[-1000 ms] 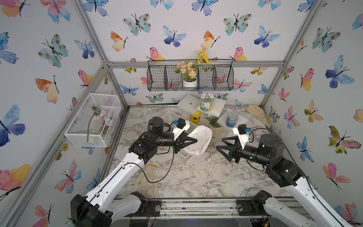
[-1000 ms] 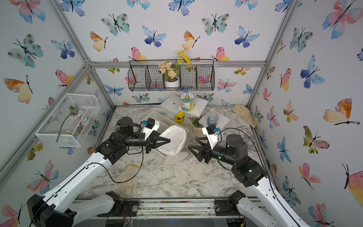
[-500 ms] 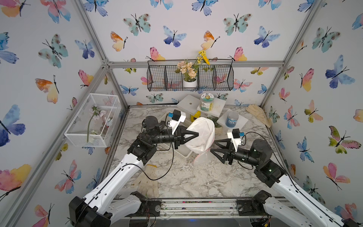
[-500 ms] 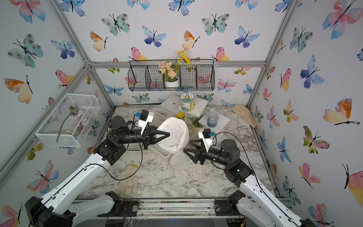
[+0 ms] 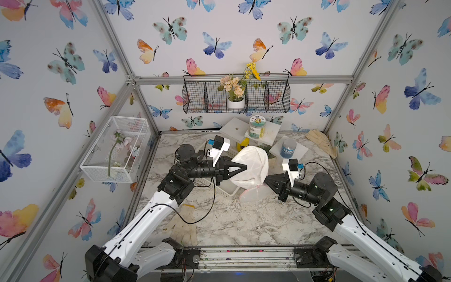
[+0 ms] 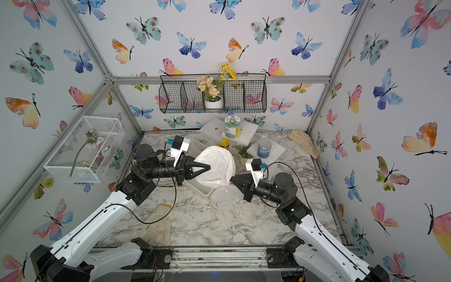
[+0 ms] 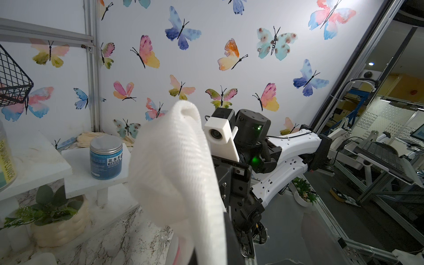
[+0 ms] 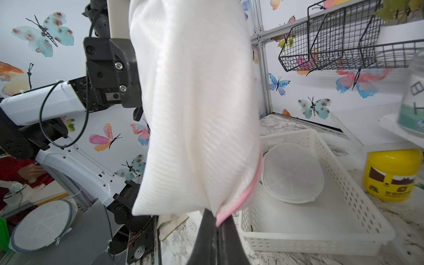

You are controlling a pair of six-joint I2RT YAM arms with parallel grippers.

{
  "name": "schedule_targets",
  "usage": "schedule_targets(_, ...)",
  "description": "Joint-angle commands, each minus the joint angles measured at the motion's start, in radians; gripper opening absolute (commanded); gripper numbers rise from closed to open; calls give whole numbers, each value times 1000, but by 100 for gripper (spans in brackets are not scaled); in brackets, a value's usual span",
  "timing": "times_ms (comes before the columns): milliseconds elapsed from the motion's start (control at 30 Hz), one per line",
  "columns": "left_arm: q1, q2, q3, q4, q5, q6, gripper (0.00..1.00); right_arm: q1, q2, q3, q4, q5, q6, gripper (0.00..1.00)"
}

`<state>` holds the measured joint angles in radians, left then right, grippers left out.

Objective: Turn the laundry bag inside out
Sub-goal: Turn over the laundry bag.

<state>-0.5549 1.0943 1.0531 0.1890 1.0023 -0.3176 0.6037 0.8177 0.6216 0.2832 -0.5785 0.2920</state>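
The laundry bag (image 5: 251, 166) (image 6: 216, 166) is white mesh with a pink trim, held up above the table between both arms. My left gripper (image 5: 245, 167) (image 6: 209, 167) is shut on its upper cloth; in the left wrist view the bag (image 7: 174, 172) drapes over the left gripper (image 7: 213, 257) and hides the tips. My right gripper (image 5: 264, 179) (image 8: 216, 241) is shut on the bag's lower corner (image 8: 195, 103), pinching the pink trim (image 8: 250, 190). A thin translucent part with a pink rim (image 5: 253, 194) shows below the bag.
A white perforated basket (image 8: 321, 229) under the bag holds a round mesh pouch (image 8: 292, 172). Nearby stand a yellow jar (image 8: 392, 174), a blue jar (image 5: 288, 148) on a small stand and a potted plant (image 7: 52, 213). Gloves lie at the front left (image 5: 183, 227) and back right (image 5: 322, 144).
My right gripper moved in from the right, open, and shut on the bag's pink-trimmed corner. My left gripper lifted the bag higher.
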Motion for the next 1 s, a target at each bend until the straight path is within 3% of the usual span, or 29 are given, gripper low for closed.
schedule_targets(0,12,-44,27,-13,76,9,0,2,-31,13,-47,170,-70,2)
schedule_targets(100,12,-68,17,14,122,-5,0,1,-6,56,-120,302,-138,2)
schedule_targets(200,11,-78,6,84,172,-66,0,1,60,98,-153,316,-190,2)
schedule_targets(267,7,-83,-3,149,200,-112,0,1,117,118,-145,264,-221,2)
schedule_targets(367,-8,-85,-8,223,224,-159,0,2,223,161,-145,90,-283,4)
schedule_targets(467,-14,-80,-8,239,215,-168,0,1,334,239,-195,-48,-303,18)
schedule_targets(567,-15,-79,-16,173,108,-150,0,1,340,278,-236,-8,-270,38)
schedule_targets(700,-13,-69,-63,98,-116,-194,0,1,194,207,-263,245,-237,64)
schedule_targets(833,-15,-62,-159,180,-362,-498,0,1,8,115,-421,513,-295,70)
schedule_targets(967,-22,-51,-198,165,-473,-811,0,1,-124,37,-464,443,-489,71)
